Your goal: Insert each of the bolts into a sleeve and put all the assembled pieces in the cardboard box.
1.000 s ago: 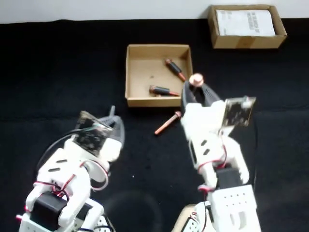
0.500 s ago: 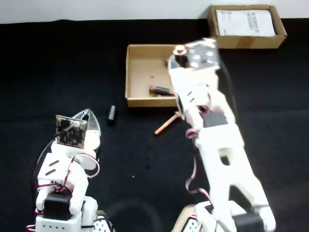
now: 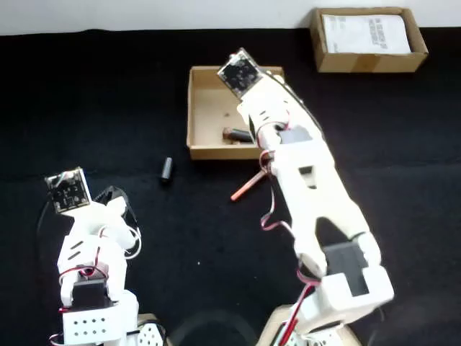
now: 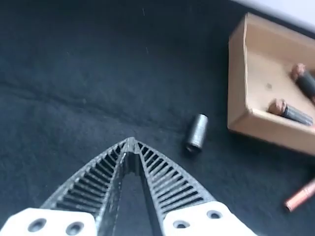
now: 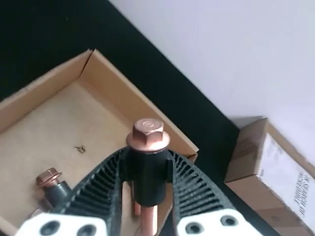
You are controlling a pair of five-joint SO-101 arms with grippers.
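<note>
Right tool [image 5: 147, 164]: clamped on a sleeved bolt [image 5: 147, 140], head up, over the box [image 3: 198, 108].
Box contents: two more sleeved pieces [image 4: 290, 110].
Left tool [image 4: 131, 147]: closed, empty, above the bench [image 3: 86, 108].
Loose sleeve [image 3: 166, 169]: on bench, near box.
Bare bolt [image 3: 248, 184]: on bench, just outside box.

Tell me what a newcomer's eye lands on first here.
The right claw stands out, gripping a copper bolt in a black sleeve above the open cardboard box, where two assembled pieces lie. On the black cloth beside the box, a loose sleeve and a bare bolt wait, with the shut left claw pointed toward the sleeve.
</note>
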